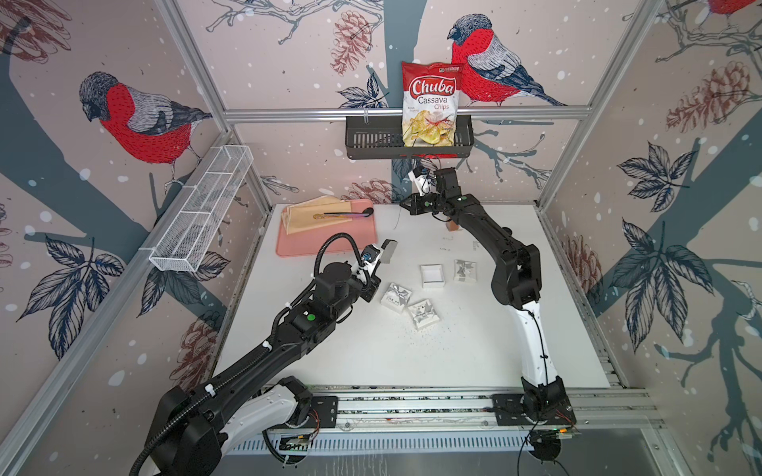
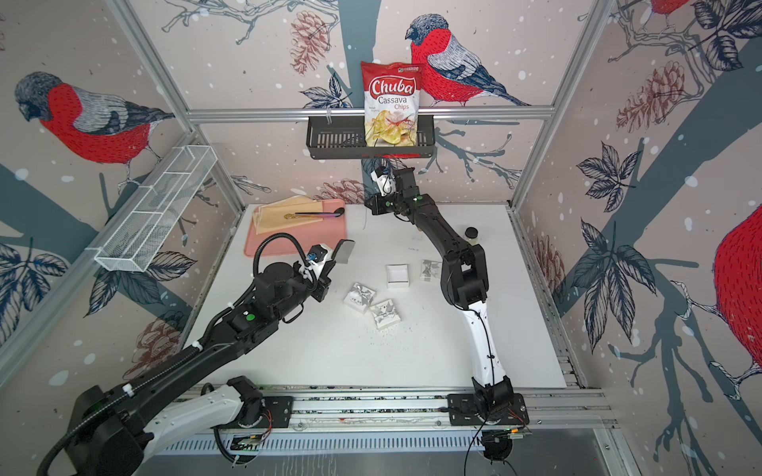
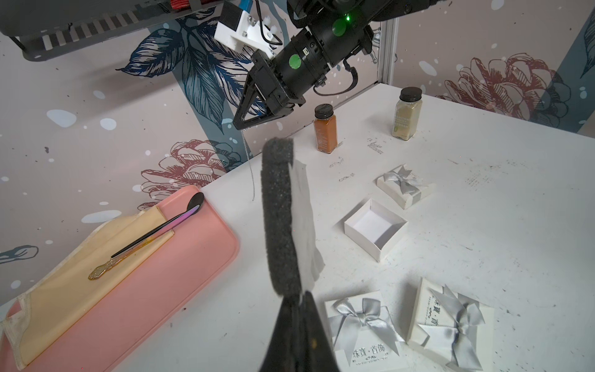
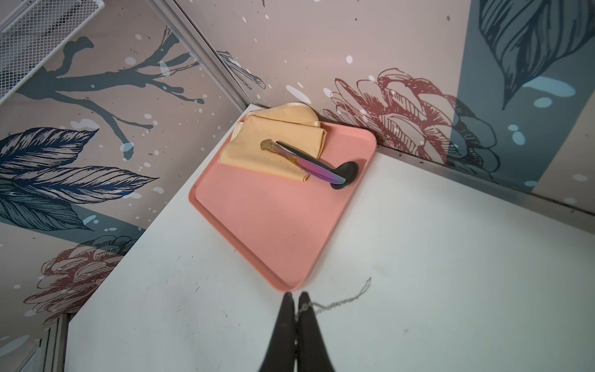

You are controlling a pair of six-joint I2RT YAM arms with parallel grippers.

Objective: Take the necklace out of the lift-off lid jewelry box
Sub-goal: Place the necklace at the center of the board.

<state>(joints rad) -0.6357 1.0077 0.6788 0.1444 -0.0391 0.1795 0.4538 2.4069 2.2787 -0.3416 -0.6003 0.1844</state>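
Tray [image 1: 301, 243]: pink, at the back of the table, beyond the left gripper and off to the left of the right gripper. It carries a folded yellow cloth [image 1: 305, 216] and a black spoon [image 1: 350, 213].
Left gripper [image 3: 299, 299]: raised over the table, clenched on the lower end of a foam pad.
Foam pad [image 3: 278, 219]: dark, standing on edge up out of the left gripper's tips, with a white sheet [image 3: 302, 225] lying against one face.
Necklace [image 4: 341, 302]: a thin silver chain, out of the box, pinched at one end by the right gripper and trailing down from it. Whether its free end touches the table cannot be told.
Right gripper [image 4: 294, 296]: high near the back wall, jaws clamped on the chain, beside the tray's near corner.
Open box [image 1: 432, 275]: white, lid off, nothing showing inside, on the table to the right of both grippers and well below the right one.
Bowed boxes: three white ones with silver bows, one [image 1: 465, 270] just right of the open box, two [image 1: 396, 297] [image 1: 422, 314] touching each other, near the left gripper.
Jars: an orange one [image 3: 325, 132] and a pale one [image 3: 407, 114], upright, behind the right arm.
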